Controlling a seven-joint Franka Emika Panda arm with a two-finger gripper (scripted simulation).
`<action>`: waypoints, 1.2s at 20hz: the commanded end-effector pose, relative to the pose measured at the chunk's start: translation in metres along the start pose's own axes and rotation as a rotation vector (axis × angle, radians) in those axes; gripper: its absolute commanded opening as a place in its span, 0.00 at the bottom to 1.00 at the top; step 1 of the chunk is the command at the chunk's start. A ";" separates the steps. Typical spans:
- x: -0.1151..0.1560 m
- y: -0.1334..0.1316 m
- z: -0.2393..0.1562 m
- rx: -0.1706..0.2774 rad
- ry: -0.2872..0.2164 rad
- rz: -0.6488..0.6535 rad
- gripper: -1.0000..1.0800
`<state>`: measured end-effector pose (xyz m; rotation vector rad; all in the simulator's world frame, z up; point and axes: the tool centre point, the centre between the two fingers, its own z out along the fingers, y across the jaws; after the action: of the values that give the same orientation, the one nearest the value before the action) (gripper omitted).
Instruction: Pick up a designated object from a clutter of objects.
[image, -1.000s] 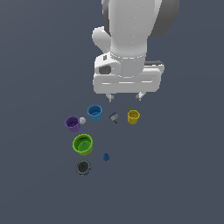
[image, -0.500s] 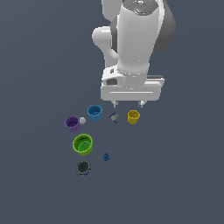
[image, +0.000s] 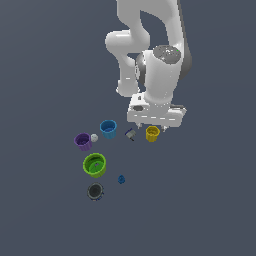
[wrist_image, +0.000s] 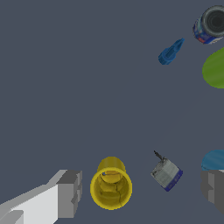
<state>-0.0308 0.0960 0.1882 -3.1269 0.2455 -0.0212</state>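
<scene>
Arm has come down and swung toward the exterior view's right over the last second; the gripper now hangs low, right over the yellow cup. Reads as the end of the approach, grasp not yet made.

Fingers spread wide, nothing held. In the wrist view the yellow cup sits between them but close beside one, not centred; the small grey piece also lies in the gap, so closing could catch it.

Yellow cup: upright, round, slightly tapered, glossy, mouth open. It stands at the exterior view's right end of the clutter, grey piece beside it, blue cup further on.

Others: purple cup, tiny white ball, larger green cup, dark-topped can, tiny blue piece. Surface flat, matte grey; no edges visible.
</scene>
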 end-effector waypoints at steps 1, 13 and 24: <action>-0.016 -0.006 0.023 -0.003 -0.002 0.031 0.96; -0.072 -0.020 0.084 -0.007 -0.011 0.118 0.96; -0.079 -0.021 0.094 -0.007 -0.013 0.126 0.96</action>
<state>-0.1040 0.1299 0.0954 -3.1104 0.4429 0.0002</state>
